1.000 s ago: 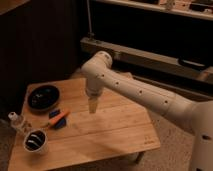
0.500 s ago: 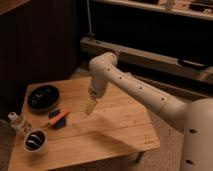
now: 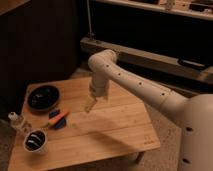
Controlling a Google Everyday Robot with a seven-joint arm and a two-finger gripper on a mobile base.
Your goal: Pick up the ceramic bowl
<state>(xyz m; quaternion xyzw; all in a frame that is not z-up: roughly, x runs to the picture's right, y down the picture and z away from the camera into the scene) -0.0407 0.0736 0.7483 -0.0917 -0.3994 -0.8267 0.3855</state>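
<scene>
The ceramic bowl [image 3: 43, 96], wide, shallow and glossy black, sits on the far left part of the wooden table [image 3: 115, 125]. My gripper [image 3: 90, 105] hangs from the white arm over the middle of the table, pointing down and slightly left. It is to the right of the bowl and well apart from it. It is open and holds nothing.
A white cup with a dark inside [image 3: 36, 141] stands at the front left corner. A small pale bottle [image 3: 15, 120] stands at the left edge. An orange stick on blue pieces [image 3: 59, 119] lies between bowl and cup. A low dark shelf [image 3: 150, 55] runs behind the table.
The gripper has turned, but it still hangs over nearly the same place on the table. The objects on the table have not moved.
</scene>
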